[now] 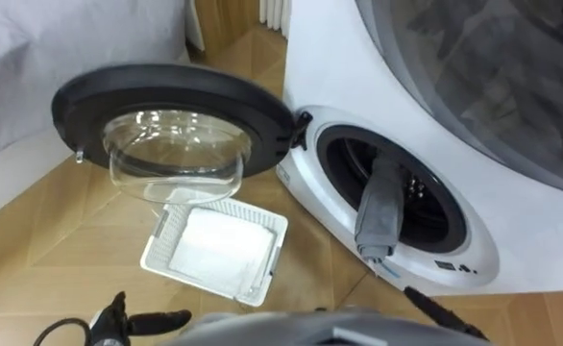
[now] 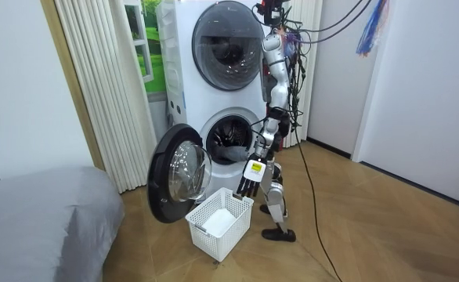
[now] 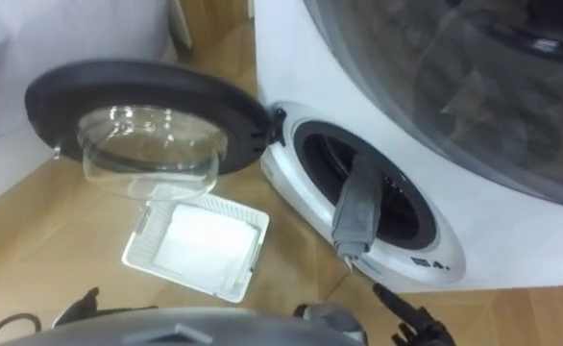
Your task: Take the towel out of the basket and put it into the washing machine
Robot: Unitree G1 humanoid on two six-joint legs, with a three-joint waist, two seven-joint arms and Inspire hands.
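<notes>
- Towel (image 1: 379, 213): grey cloth, which I take for the towel. It is draped over the lower lip of the drum opening (image 1: 435, 216) of the washing machine (image 1: 330, 67). Upper part is inside, lower end hangs outside down the white front. Not fully in.
- Your right hand (image 1: 445, 312): the fingers look straight and bare, holding nothing. The towel lies up and ahead of them, apart, no contact.
- Your left hand (image 1: 157, 319): fingers straight and empty. The basket (image 1: 159, 252) is just ahead of them, with something white and flat (image 1: 219, 252) inside; can't tell what it is.
- Door (image 1: 166, 82): swung wide, beyond the left fingers, past the basket.
- Risk: the hanging end may be the heavier share. A careless brush from the right fingers could drag the whole towel out onto the floor (image 1: 61, 250).
- Risk: if you push low on the hanging end, it will likely just bunch against the lip. Lifting from under and shoving inward looks safer.
- Risk: close the door as things lie and the cloth gets pinched at the rim.
- Risk: the right fingers could snag on the dark ring round the opening on the way in.
- Risk: the basket sits close by the feet, so a step toward the drum could kick it.
</notes>
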